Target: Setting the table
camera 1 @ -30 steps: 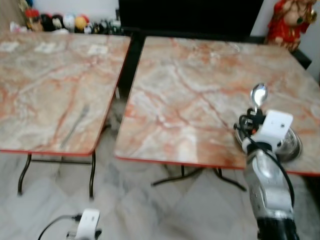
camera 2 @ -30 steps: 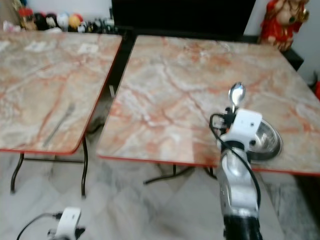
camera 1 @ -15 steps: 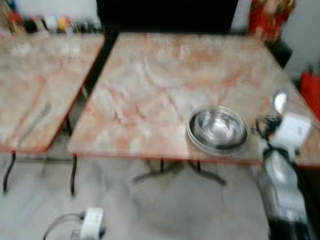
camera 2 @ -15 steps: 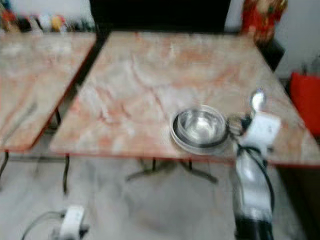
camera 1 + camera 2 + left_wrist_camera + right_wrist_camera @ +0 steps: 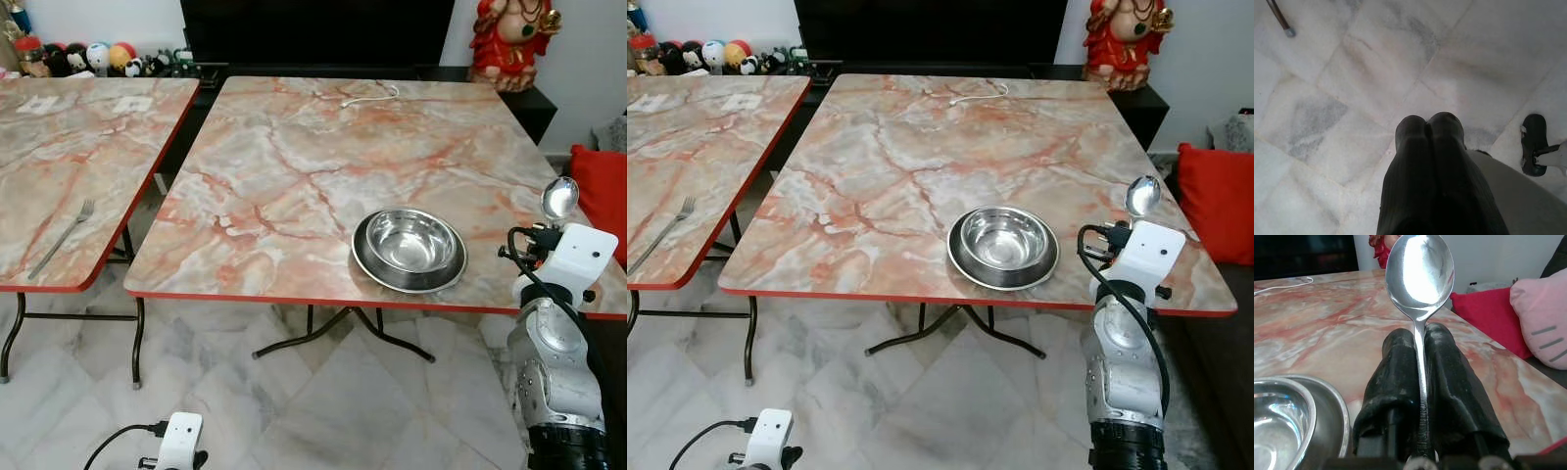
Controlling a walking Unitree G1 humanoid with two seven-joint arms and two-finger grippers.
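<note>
On the near right side of the big marble table, the right tool is held up just past the table's edge. Its two black fingers are pressed tight on the handle of a shiny spoon. The spoon is held about level, with its round end pointing forward.

Just to the left of the spoon, a silver bowl sits inside a flat silver plate. Both are near the front edge of the table. A thin white cable lies at the far side of the table.

To the left is a second marble table, with a gap between the two. A fork lies on it near the front edge. Far behind that table is a row of small toys.

At the far right stands a red statue. A red cushion is on the right, by a pink one.

Down low, the left tool hangs over the white tile floor, its fingers pressed together with nothing between them
</note>
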